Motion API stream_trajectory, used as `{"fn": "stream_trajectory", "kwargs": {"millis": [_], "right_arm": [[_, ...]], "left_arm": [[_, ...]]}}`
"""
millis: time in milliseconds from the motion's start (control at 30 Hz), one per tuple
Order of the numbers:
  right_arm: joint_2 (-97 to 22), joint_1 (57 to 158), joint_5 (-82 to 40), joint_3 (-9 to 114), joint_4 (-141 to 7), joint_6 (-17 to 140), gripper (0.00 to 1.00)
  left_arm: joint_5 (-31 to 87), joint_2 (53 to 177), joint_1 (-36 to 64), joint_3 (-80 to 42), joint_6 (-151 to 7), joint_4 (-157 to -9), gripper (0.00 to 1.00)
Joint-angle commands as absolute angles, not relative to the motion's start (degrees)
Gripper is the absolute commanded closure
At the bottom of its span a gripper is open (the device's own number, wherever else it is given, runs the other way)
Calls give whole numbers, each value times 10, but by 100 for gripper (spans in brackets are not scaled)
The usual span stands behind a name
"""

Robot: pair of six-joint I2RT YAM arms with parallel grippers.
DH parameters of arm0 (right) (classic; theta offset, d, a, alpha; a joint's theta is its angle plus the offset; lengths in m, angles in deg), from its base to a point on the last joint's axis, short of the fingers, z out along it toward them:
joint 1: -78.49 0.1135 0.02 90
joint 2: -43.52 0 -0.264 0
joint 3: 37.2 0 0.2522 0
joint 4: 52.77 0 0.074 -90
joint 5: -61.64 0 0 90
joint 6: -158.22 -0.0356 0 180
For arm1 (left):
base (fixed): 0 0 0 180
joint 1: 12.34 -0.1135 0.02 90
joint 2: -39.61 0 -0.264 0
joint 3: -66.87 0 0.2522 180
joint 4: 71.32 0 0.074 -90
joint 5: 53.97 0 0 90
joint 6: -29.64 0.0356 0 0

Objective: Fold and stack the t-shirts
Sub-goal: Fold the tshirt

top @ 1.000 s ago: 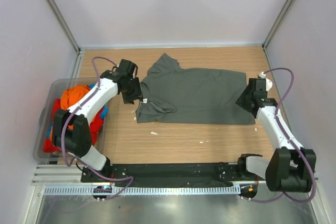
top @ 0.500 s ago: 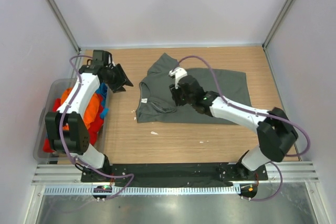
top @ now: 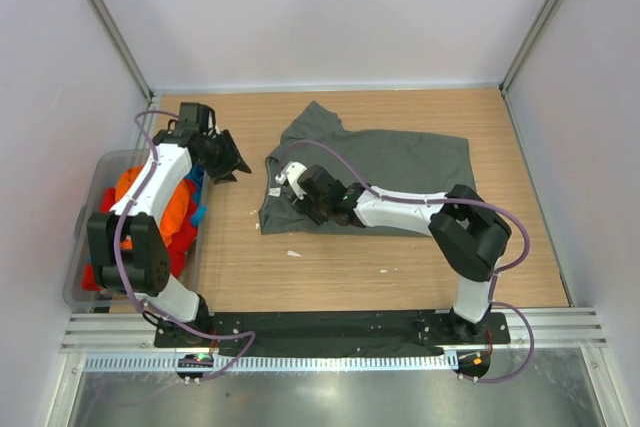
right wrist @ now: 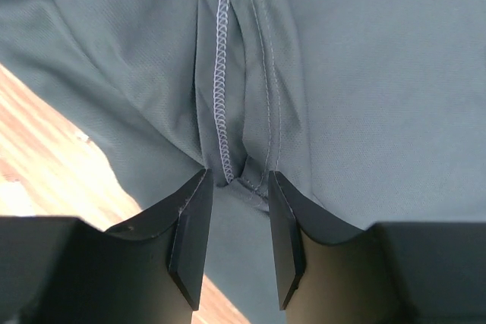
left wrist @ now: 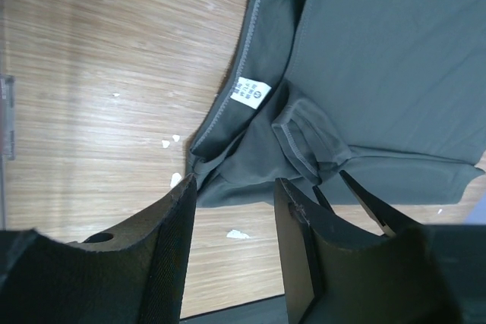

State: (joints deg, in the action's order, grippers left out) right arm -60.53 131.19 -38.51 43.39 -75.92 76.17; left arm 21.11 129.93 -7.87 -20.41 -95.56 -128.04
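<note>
Right fingers (right wrist: 190, 225) stand apart astride a seam ridge at the collar end of the dark grey-green t-shirt (top: 400, 182), having crossed from its middle. Left fingers (left wrist: 171, 240), released, hover left of that collar. The t-shirt lies lengthwise across the table (top: 330, 267), collar leftward. The left wrist view shows its white label (left wrist: 250, 92).

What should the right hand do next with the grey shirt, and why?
Probably lower a little and pinch shut. The right hand is open and straddles the bunched seam fold on the dark grey-green shirt, so closing should catch that fold for lifting.
</note>
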Motion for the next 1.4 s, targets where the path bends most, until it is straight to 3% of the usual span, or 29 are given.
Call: {"fn": "stream_trajectory", "kwargs": {"millis": [0, 333, 533, 967, 1367], "right_arm": [[-614, 1322, -393, 464, -763, 789, 59], [-621, 1326, -426, 451, -763, 798, 61], [-631, 1326, -436, 460, -764, 792, 76], [-607, 1333, -415, 479, -820, 788, 62], [-632, 1336, -438, 486, -821, 791, 68]], "left_arm": [[246, 1271, -84, -190, -940, -1256, 53], [238, 1272, -90, -190, -938, -1255, 53], [237, 1276, -91, -190, -938, -1257, 53], [244, 1276, -91, -185, -932, -1252, 53], [242, 1280, -91, -185, -929, -1252, 53]]}}
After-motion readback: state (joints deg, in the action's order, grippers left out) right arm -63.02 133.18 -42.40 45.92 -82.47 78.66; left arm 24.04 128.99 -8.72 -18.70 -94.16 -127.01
